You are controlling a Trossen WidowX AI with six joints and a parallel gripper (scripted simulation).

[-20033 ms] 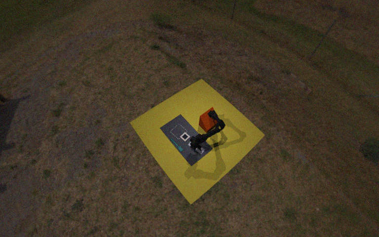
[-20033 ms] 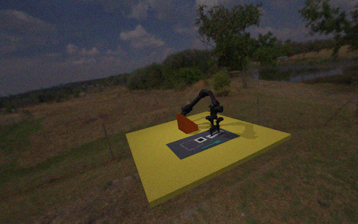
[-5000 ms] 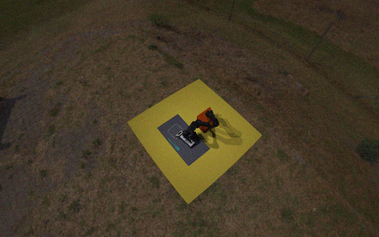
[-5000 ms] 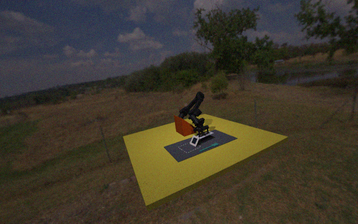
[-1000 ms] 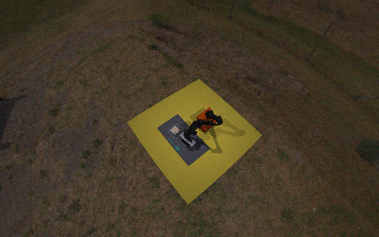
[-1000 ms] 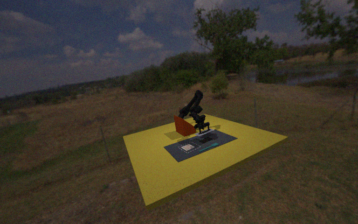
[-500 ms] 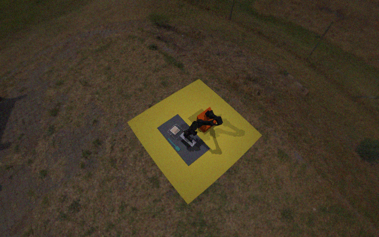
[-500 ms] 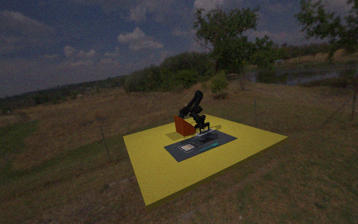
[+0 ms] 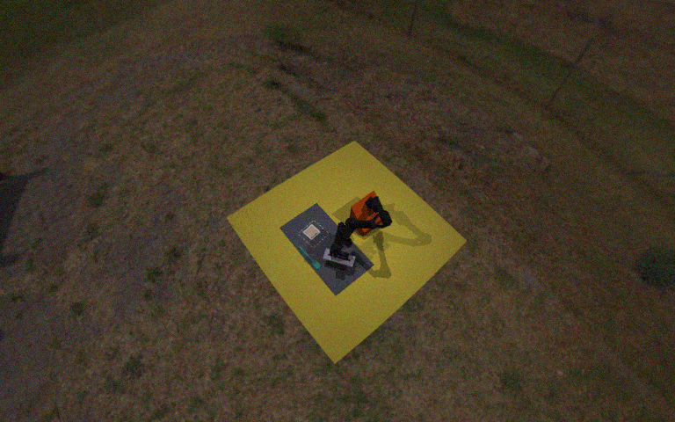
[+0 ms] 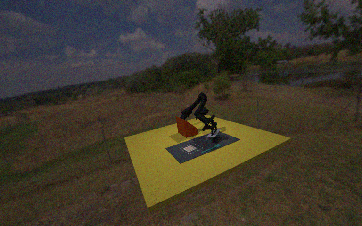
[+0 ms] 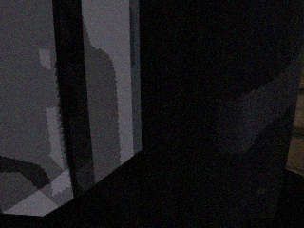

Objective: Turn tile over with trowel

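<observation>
Claw (image 10: 213, 130) clamping a pale slab (image 10: 214, 133) above the mat (image 10: 181, 157).
Beige tile (image 10: 190, 148) is lying flat inside the dashed outline (image 10: 182, 149), teal trowel (image 10: 211, 148) alongside.

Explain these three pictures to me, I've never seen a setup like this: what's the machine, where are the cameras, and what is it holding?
The machine is a black jointed robot arm with a two-fingered gripper at its end. It stands on a square yellow platform in a grassy field.

One picture looks down from high above, one looks from the side at a distance, and the dark close-up comes from a camera on the arm's wrist.

On the platform lies a dark grey mat. On it a pale square tile sits inside a dashed outline, with the slim teal trowel lying beside it, untouched. An orange wedge-shaped block stands behind the mat.

The gripper is closed on something, apparently a pale grey flat piece; what it is cannot be made out.
</observation>
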